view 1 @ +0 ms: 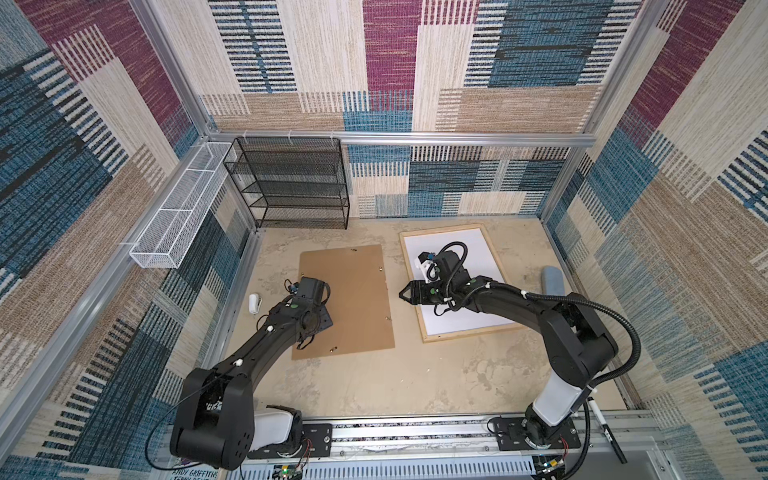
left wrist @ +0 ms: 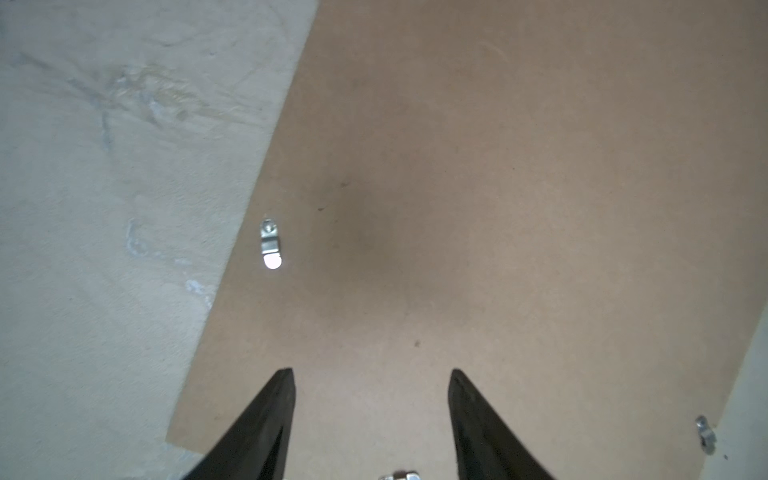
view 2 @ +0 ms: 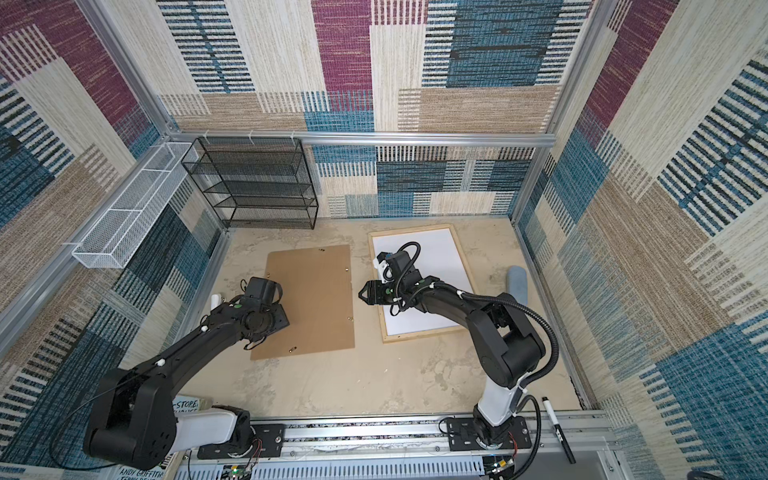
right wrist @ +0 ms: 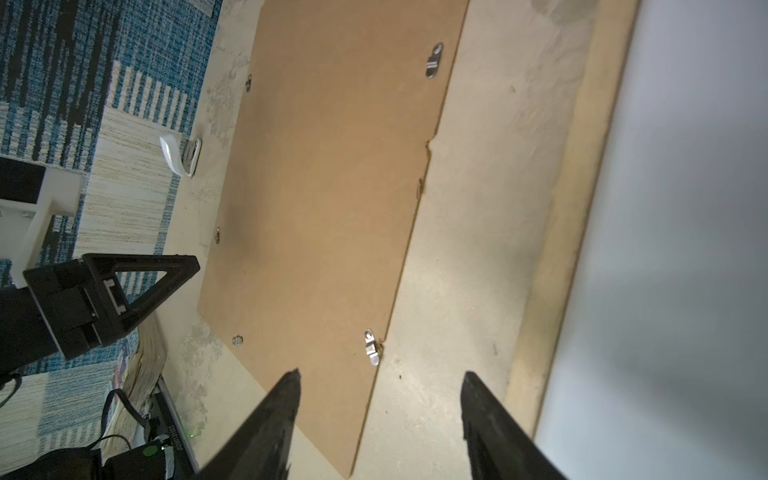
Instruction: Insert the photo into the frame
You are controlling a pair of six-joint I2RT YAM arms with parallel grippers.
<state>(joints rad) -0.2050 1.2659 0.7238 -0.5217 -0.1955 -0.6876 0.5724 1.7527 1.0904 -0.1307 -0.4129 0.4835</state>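
The frame (view 1: 457, 336) lies flat toward the far right corner of the bench (view 1: 415, 374), 4 thin rails of pale, raw-looking wood forming a tall rectangle. Inside it sits the photo (view 1: 465, 249), smooth plain white side up and filling the rails edge to edge; the right arm hides its middle, and I can see no dark image. Left of it, apart across a strip of mottled, plaster-like beige bench, lies a flat brown hardboard sheet (view 1: 353, 291), matte and fine-grained, with small shiny metal tabs (left wrist: 270, 243) dotted along its edges. The right gripper (right wrist: 380, 374) hangs over that strip between board and frame, its 2 black pointed fingers spread with nothing between them. The left gripper (left wrist: 370, 372) hovers above the board near its left edge, fingers likewise parted and empty. A black wire-mesh rack (view 1: 291, 183) stands at the far edge.
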